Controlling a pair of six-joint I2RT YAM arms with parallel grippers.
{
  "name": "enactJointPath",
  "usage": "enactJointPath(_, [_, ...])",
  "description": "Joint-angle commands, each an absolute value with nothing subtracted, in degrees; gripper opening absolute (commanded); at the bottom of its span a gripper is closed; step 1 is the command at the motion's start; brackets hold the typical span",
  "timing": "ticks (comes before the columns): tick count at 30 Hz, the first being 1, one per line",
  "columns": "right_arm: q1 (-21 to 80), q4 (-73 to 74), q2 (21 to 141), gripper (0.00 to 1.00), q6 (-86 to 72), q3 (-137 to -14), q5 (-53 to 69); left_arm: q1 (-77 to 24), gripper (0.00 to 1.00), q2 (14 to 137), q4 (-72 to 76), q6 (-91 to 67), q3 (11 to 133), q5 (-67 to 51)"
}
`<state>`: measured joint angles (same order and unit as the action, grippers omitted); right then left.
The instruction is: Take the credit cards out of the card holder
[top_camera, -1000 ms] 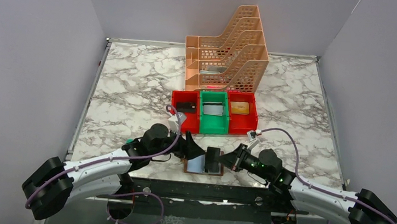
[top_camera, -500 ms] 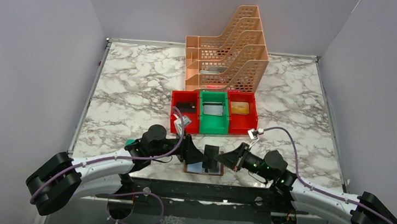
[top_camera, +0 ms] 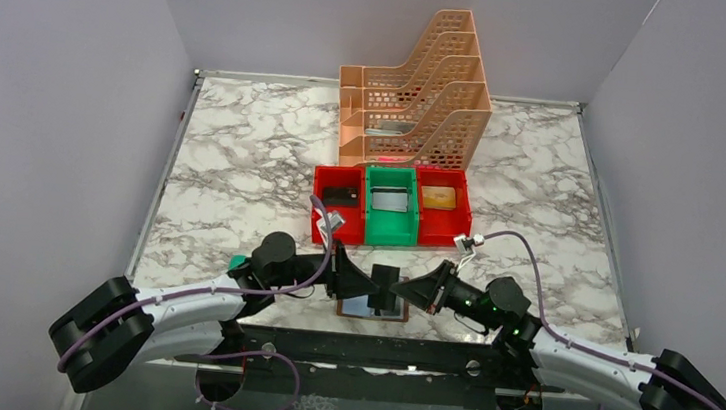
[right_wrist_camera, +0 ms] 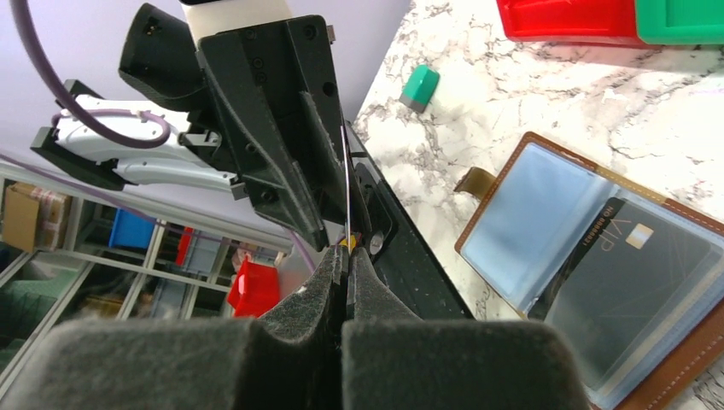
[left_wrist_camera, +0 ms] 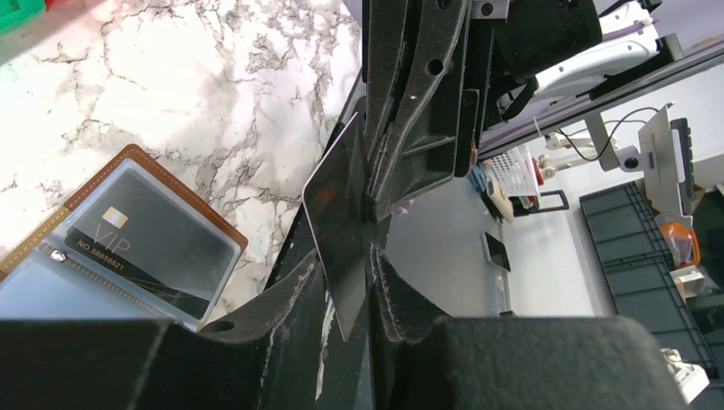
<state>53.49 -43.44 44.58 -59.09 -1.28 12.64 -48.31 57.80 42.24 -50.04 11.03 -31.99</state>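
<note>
Marble counter [top_camera: 242, 163], grey walls on three sides. card holder [right_wrist_camera: 529, 218] lies open and flat at the near edge, between the two arms, pockets facing up. Its snap tab [right_wrist_camera: 475, 181] sticks out from one side. black VIP card [right_wrist_camera: 636, 295] sits inside a clear pocket of the holder.

One credit card [left_wrist_camera: 337, 205] is out of the holder, up in the air roughly flat above it. right gripper [right_wrist_camera: 346, 256] is pinched tight on one end of that card. left gripper [left_wrist_camera: 350, 286] has its jaws narrow, straddling the opposite corner; can't tell whether the pads actually bear on the card. The two grippers are nose to nose.

Small green block [right_wrist_camera: 420, 88] on the counter near the left arm. Row of bins [top_camera: 386, 232], red-green-red, behind the holder and apart from it. Orange file rack [top_camera: 415, 90] just behind the bins.
</note>
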Motion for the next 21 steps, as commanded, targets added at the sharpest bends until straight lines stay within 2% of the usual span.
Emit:
enactJointPath(1, [53.26, -49.04, 45.45, 0.01, -59.69, 0.68, 14.81, -48.17, 0.24, 58.42, 49.46, -51.31, 10.22, -34.63])
enactJointPath(5, [53.26, -48.52, 46.16, 0.01, -59.5, 0.36, 14.91, -48.3, 0.18, 58.8, 51.41, -51.68, 10.1, -34.71])
enactJointPath(9, [53.26, -47.06, 46.7, 0.01, -59.2, -0.06, 14.4, -48.42, 0.01, 58.31, 52.03, -51.99, 9.51, -33.97])
enactJointPath(12, [53.26, -45.09, 46.63, 0.04, -59.52, -0.22, 13.32, -48.31, 0.0, 57.27, 51.96, -52.03, 8.63, -33.18])
enactJointPath(14, [53.26, -42.61, 46.0, 0.13, -59.76, -0.62, 12.21, -48.27, 0.0, 56.67, 51.94, -51.96, 8.09, -32.4])
enactJointPath(19, [53.26, -32.85, 43.62, 0.51, -59.24, -2.58, 8.42, -48.28, 0.0, 54.92, 46.37, -49.14, 9.21, -30.04])
enactJointPath(21, [53.26, -28.77, 42.24, 0.62, -59.39, -3.03, 6.03, -48.26, 0.0, 53.92, 39.94, -46.18, 11.45, -28.08])
